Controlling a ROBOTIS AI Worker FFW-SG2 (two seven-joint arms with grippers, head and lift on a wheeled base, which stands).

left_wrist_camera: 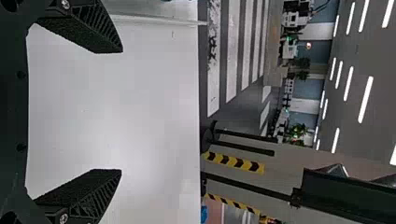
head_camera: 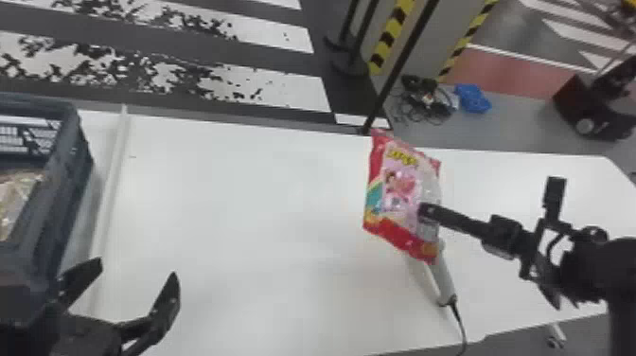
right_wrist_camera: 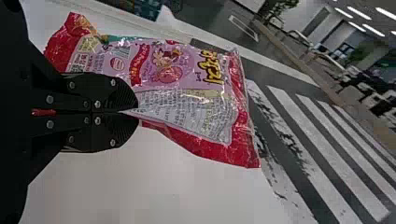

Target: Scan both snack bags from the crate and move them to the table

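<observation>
My right gripper [head_camera: 428, 213] is shut on a red and pink snack bag [head_camera: 400, 189], held upright over the right part of the white table [head_camera: 246, 227]. In the right wrist view the closed right gripper [right_wrist_camera: 133, 112] pinches the edge of the snack bag [right_wrist_camera: 163, 70]. Behind and below the bag, a white scanner [head_camera: 442, 279] with a cable is partly hidden by it. My left gripper [head_camera: 135, 279] stands open over the table's near left part; in the left wrist view nothing is between the fingers of the left gripper [left_wrist_camera: 119, 112]. Another snack bag [head_camera: 16, 194] lies in the crate [head_camera: 66, 189].
The crate occupies the far left, beside a raised pale strip [head_camera: 111, 180] running across the table. Beyond the table's back edge stand dark poles [head_camera: 397, 71] and posts with yellow-black tape [head_camera: 390, 38]. The scanner's cable [head_camera: 460, 326] hangs toward the front edge.
</observation>
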